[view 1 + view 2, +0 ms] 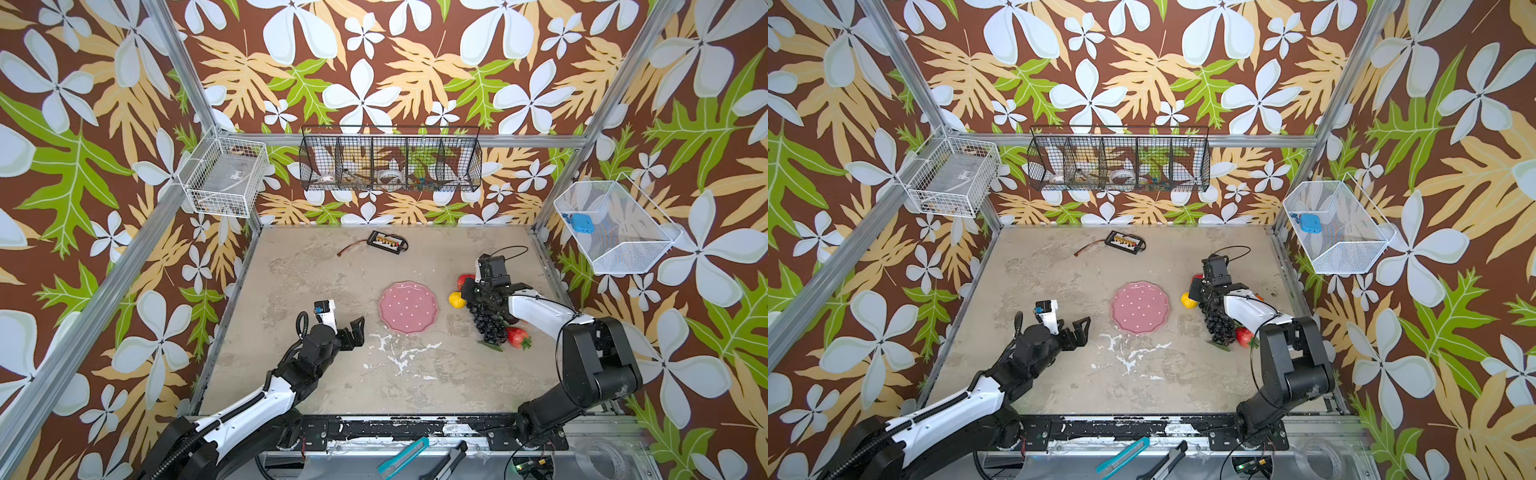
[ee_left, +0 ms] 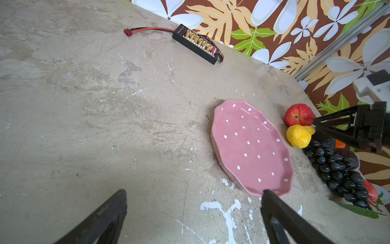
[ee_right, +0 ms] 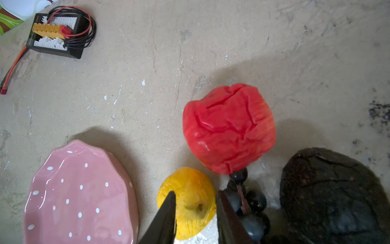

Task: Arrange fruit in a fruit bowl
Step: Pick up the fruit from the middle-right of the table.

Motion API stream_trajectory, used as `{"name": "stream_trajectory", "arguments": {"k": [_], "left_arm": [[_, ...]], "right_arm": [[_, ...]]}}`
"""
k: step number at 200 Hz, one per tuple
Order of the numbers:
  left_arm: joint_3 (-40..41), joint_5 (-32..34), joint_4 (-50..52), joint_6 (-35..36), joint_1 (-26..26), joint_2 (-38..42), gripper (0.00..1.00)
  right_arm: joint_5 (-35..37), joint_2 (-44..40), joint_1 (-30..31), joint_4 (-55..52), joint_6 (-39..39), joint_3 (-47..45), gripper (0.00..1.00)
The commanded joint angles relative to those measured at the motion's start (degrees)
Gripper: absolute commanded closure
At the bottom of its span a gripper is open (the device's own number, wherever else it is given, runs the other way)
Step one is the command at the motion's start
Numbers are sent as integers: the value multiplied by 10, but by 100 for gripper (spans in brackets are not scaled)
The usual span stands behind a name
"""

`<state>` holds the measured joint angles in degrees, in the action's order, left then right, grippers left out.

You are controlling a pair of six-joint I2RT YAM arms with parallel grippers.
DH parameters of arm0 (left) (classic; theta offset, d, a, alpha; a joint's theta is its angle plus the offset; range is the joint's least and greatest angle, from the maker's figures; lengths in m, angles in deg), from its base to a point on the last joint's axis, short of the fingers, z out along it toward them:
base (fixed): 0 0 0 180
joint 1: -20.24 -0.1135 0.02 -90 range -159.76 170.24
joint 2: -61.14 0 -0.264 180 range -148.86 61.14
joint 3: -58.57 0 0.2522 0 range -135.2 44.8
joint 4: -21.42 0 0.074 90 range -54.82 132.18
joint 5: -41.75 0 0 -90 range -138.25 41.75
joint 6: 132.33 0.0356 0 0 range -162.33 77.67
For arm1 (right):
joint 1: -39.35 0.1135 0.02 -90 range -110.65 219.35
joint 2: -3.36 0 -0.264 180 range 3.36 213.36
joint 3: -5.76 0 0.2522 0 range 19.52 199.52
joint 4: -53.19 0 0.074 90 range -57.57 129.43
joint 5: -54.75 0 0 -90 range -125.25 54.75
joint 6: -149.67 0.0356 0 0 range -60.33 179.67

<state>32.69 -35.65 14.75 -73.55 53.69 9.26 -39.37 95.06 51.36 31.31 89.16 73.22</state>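
The pink polka-dot fruit bowl (image 1: 408, 307) (image 2: 251, 147) (image 3: 80, 194) lies empty mid-table. To its right the fruit sits in a cluster: red apple (image 1: 464, 279) (image 3: 229, 128), yellow pear (image 1: 456, 300) (image 3: 190, 181), black grape bunch (image 1: 488, 322) (image 2: 337, 169), strawberry (image 1: 517, 336), dark avocado (image 3: 333, 194). My right gripper (image 3: 196, 192) is down over the cluster, its jaws part open just above the pear, which rests on the table. My left gripper (image 1: 359, 332) (image 2: 194, 191) hovers open left of the bowl, holding nothing.
A black charger board with a red lead (image 1: 385, 242) lies near the back wall. Wire baskets (image 1: 390, 160) (image 1: 615, 226) hang on the walls above the table. A flat green leaf (image 1: 490, 345) lies under the grapes. White paint marks (image 1: 395, 353) streak the table in front of the bowl.
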Motion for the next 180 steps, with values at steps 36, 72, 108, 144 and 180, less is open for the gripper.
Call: {"name": "stream_trajectory", "arguments": {"k": [36, 72, 108, 144, 180], "left_arm": [[-2, 6, -19, 3, 0, -4, 0], [-2, 0, -25, 1, 0, -11, 0], [-4, -1, -27, 0, 0, -18, 0], [-4, -1, -29, 0, 0, -21, 0], [-4, -2, -31, 0, 0, -24, 0]], "right_arm": [[9, 10, 0, 7, -4, 0, 73], [3, 16, 0, 12, -4, -1, 73], [-6, 22, 0, 14, -5, 0, 73], [-16, 18, 0, 17, -3, -4, 72], [-24, 25, 6, 19, -4, -7, 72]]}}
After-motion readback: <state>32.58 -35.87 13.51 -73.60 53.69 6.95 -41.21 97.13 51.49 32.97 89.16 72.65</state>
